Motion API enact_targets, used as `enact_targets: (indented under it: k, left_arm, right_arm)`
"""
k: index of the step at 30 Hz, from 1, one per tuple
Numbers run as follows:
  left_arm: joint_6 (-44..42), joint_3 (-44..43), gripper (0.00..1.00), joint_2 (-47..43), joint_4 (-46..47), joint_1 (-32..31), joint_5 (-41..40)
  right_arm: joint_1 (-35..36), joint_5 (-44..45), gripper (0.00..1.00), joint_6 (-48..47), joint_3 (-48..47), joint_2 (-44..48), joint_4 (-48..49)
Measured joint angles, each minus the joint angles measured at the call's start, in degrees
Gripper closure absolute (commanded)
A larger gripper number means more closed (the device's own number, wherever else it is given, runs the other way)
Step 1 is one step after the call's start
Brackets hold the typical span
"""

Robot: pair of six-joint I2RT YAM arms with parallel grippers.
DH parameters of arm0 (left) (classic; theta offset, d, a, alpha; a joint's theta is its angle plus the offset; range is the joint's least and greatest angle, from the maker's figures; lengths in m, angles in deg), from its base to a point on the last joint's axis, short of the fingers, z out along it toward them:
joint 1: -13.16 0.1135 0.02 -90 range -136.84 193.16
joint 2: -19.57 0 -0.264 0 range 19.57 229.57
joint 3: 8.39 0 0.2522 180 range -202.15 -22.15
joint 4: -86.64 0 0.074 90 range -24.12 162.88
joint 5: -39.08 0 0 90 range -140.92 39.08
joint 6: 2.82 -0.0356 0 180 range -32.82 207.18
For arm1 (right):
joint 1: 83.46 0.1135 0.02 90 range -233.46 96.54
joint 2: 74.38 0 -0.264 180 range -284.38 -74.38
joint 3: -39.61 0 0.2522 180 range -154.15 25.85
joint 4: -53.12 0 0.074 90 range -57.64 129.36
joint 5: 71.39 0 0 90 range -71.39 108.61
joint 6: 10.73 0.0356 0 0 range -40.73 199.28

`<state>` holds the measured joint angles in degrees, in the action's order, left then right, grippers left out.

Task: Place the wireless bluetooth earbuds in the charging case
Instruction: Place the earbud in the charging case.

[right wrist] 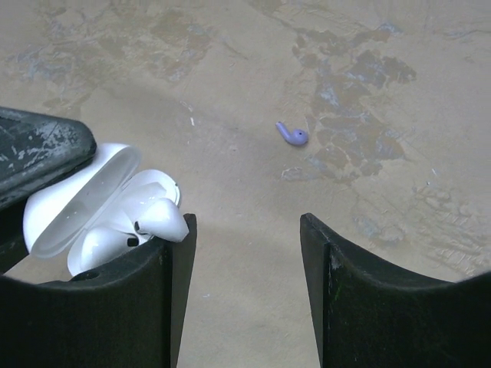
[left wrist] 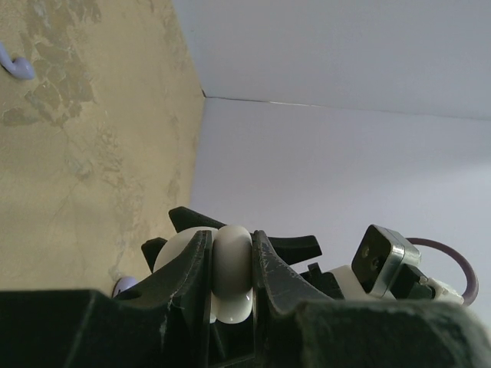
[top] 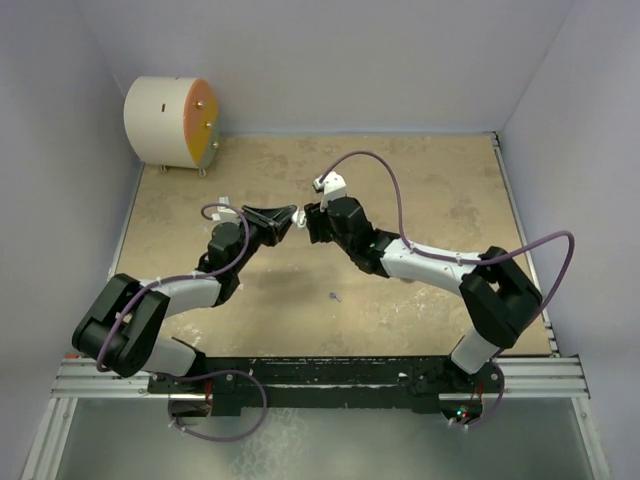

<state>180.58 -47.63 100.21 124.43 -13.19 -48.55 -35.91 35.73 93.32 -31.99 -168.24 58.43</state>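
Your left claw (left wrist: 230, 244) is clamped tight on the white charging case (left wrist: 232, 287), whose lid stands open. White earbuds (right wrist: 157, 218) rest in its open shell. Your right claw (right wrist: 245, 230) stands partly open with nothing between its fingers, its left finger just beside the case. One lilac earbud (right wrist: 292, 135) lies alone on the counter (right wrist: 253, 69) beyond.

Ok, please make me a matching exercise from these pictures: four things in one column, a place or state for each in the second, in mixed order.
Things:
1. left gripper
2. right gripper
3. lilac earbud
4. white drum with orange face

Place or state:
a. lies loose on the table
b. open, empty
c. stands in the far left corner
d. shut on the white case

Pairs: 1-d, 2-b, 3-a, 4-c
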Motion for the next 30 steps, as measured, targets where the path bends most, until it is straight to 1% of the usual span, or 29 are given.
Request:
enact_targets:
  k: [12,17,19,22,25,30]
  left_arm:
    - [0.00,0.66,1.00,-0.42,-0.26,-0.81,0.33]
    - [0.00,0.66,1.00,-0.42,-0.28,-0.81,0.13]
    - [0.02,0.61,1.00,-0.42,-0.35,-0.83,-0.42]
    - [0.11,0.37,1.00,-0.20,-0.35,-0.83,-1.73]
    - [0.79,-0.68,1.00,1.14,-0.15,-0.85,-3.78]
    - [4.09,-1.57,1.00,4.37,1.81,-1.16,-7.58]
  right_arm:
    - [-1.99,-0.07,0.38,-0.20,-2.93,-0.79,0.09]
    - [-2.45,-0.04,0.31,-0.04,-3.41,-1.77,-0.07]
    - [-2.64,-0.07,0.26,0.44,-3.28,-1.79,-0.07]
    - [-2.73,0.11,0.23,1.31,-1.25,-1.18,1.27]
    - [-2.71,0.00,0.21,2.12,3.02,0.31,2.82]
    - [-2.71,0.09,0.20,2.10,9.44,2.84,7.74]
